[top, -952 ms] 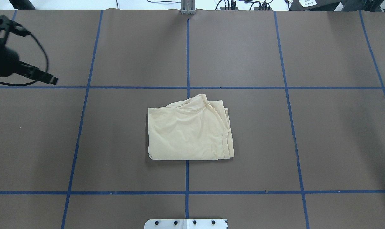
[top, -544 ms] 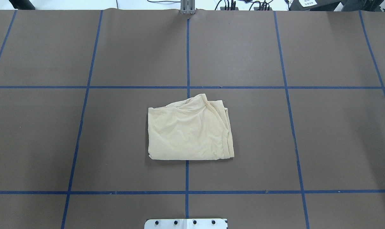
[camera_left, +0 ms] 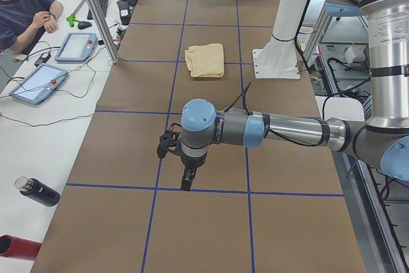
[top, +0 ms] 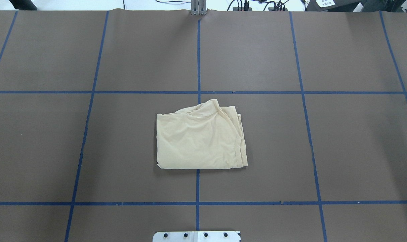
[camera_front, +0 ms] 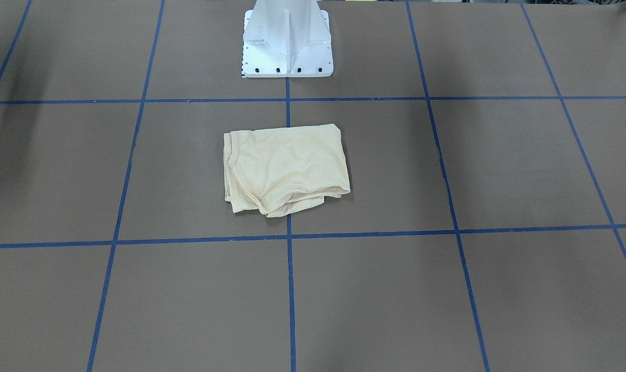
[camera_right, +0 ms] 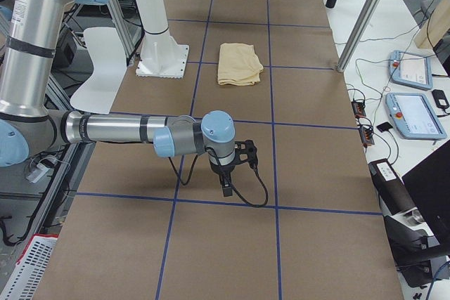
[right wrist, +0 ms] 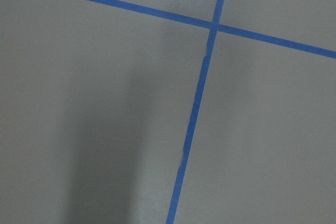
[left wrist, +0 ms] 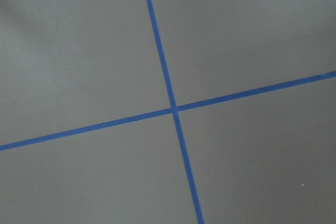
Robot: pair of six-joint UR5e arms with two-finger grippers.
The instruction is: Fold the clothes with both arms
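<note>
The black two-finger left gripper [camera_left: 186,182] hangs finger-down well above the table on the grey-and-silver left arm [camera_left: 287,130]. It shows only in the side view, so I cannot tell how far its fingers are parted; nothing hangs from it. Directly below it, its wrist camera sees only a crossing of blue tape lines [left wrist: 174,109] on the flat brown paper-covered table [top: 290,151]. The black two-finger right gripper [camera_right: 226,186] hangs the same way on the grey-and-silver right arm [camera_right: 119,129], over another tape crossing. Its opening cannot be judged either, and it carries nothing. The pale cream-yellow thin knit shirt [top: 200,139] lies well apart from both grippers, between them at the table's middle, touched by neither. It is folded into a rough rectangle straddling the centre tape line, just in front of the white metal pedestal base [camera_front: 287,46]. Its long axis runs across the table from one gripper's side to the other's. The stacked, stitched edges of its layers face the right gripper's side, and the smooth straight edge faces the left gripper's side. The rumpled, bunched edge points away from the pedestal, and the neat edge towards it. No print shows on the upper face.
</note>
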